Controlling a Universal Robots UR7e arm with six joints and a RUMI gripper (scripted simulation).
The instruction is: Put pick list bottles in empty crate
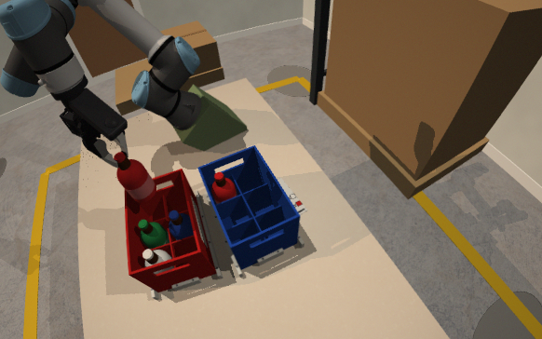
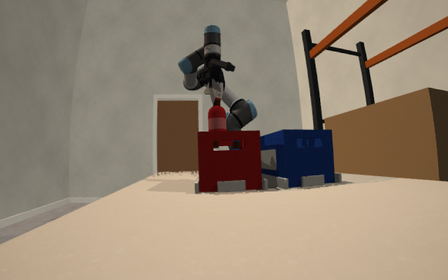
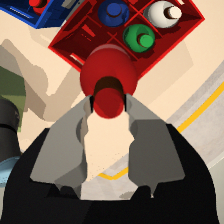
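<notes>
My gripper (image 1: pixel 120 157) (image 2: pixel 216 98) (image 3: pixel 108 95) is shut on the neck of a red bottle (image 1: pixel 137 179) (image 2: pixel 217 117) (image 3: pixel 108 72). The bottle hangs upright over the far left part of the red crate (image 1: pixel 170 277) (image 2: pixel 229 167) (image 3: pixel 172 50). In that crate stand a green bottle (image 1: pixel 153 234) (image 3: pixel 139 38), a blue bottle (image 1: pixel 180 226) (image 3: pixel 113 13) and a white bottle (image 1: pixel 157 257) (image 3: pixel 161 13). The blue crate (image 1: pixel 268 238) (image 2: pixel 306 165) holds one red bottle (image 1: pixel 223 188) in its far left compartment. The pick list (image 1: pixel 294 197) is mostly hidden behind the blue crate.
Grey brackets surround the feet of both crates. The green arm mount (image 1: pixel 214 123) stands behind the crates. A big cardboard box (image 1: pixel 403 74) (image 2: pixel 383 135) stands on the floor to the right, beyond the table (image 1: pixel 296 298) (image 2: pixel 225 231).
</notes>
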